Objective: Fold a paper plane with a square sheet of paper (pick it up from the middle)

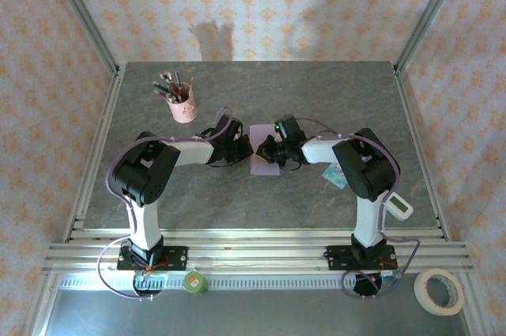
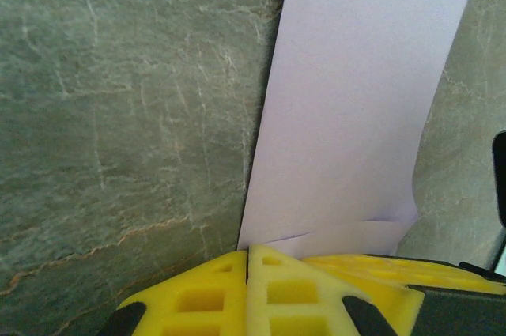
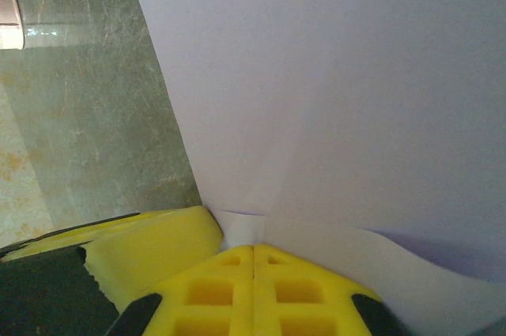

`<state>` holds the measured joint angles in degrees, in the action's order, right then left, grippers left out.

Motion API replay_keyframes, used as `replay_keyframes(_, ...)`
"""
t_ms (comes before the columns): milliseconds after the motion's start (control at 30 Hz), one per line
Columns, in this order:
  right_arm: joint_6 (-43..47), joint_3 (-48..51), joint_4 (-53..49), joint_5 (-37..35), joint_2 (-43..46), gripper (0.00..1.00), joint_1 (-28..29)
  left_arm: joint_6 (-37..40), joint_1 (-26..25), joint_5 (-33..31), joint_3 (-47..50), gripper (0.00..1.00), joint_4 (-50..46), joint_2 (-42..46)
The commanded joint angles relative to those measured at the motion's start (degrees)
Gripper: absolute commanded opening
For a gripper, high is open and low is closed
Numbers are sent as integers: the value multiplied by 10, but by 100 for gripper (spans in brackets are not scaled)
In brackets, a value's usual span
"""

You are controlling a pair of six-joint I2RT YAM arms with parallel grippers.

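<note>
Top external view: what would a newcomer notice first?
The lilac square sheet of paper at the middle of the table, with the left hand and the right hand meeting on it from either side. Each hand's yellow fingers are shut on an edge of it. A pink pen cup stands behind, to the left.

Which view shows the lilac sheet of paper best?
The left wrist view: the sheet of paper shows both long edges and its far end. In the top view it is small and partly covered. The right wrist view sees its surface too close.
</note>
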<state>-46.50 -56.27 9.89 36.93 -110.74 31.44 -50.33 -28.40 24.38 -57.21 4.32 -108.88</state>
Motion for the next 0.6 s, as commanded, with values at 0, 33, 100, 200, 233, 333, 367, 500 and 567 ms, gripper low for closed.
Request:
replay_keyframes(0,5,-10,-35,-1,20,0,-6,18,-3,-42,17,0,-55,-28)
replay_keyframes(33,7,-11,-36,-3,26,0,-5,20,-3,-44,19,0,-57,-29)
replay_keyframes(100,17,-12,-46,-13,36,0,-7,22,-3,-49,22,0,-60,-30)
replay_keyframes(200,29,-10,-63,-34,33,0,-8,24,-3,-50,20,0,-60,-32)
replay_keyframes(233,30,-9,-65,-36,31,0,-10,26,-3,-50,18,0,-62,-33)
replay_keyframes(333,33,-1,-65,-46,24,0,-12,30,-3,-52,13,0,-65,-33)
replay_keyframes(367,34,1,-68,-51,22,0,-13,31,-3,-52,11,0,-66,-33)
replay_keyframes(500,35,11,-70,-63,15,0,-14,34,-3,-53,2,0,-70,-33)
replay_keyframes(567,33,16,-70,-67,10,0,-15,38,-4,-50,-6,0,-65,-27)
